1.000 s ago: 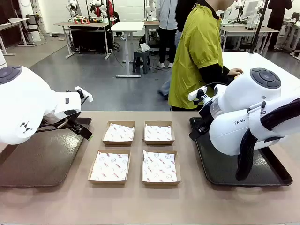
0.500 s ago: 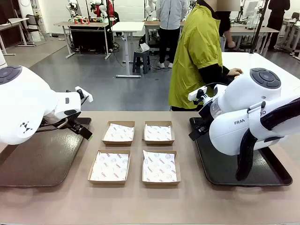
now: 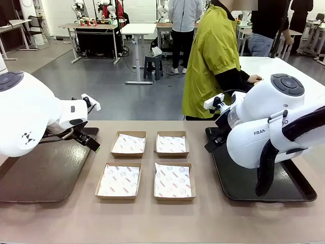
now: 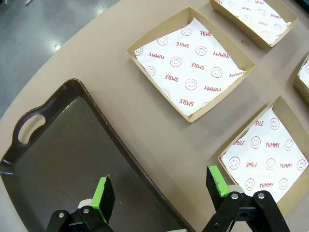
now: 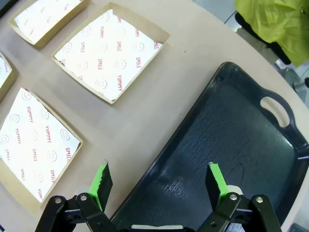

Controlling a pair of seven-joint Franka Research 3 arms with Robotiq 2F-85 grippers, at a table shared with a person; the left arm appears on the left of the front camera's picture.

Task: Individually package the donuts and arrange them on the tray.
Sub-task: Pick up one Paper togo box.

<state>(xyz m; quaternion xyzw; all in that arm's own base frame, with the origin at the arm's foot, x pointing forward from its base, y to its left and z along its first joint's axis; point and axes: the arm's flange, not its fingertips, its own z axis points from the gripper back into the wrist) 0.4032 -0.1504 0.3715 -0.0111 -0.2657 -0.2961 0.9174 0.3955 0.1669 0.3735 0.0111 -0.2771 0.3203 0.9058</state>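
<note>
On the table [image 3: 162,223], a left tray [image 3: 35,178] and a right tray [image 3: 254,190] are set either side of the four lined boxes [image 3: 119,180], which are seen to hold paper alone; where the donuts are cannot be told. The left gripper [image 4: 159,183] and right gripper [image 5: 158,175] are poised over the tray edges nearest the boxes, fingers spread wide, nothing between them. Icing could be smeared by a hard pinch, or a light box shoved aside by a low approach.
</note>
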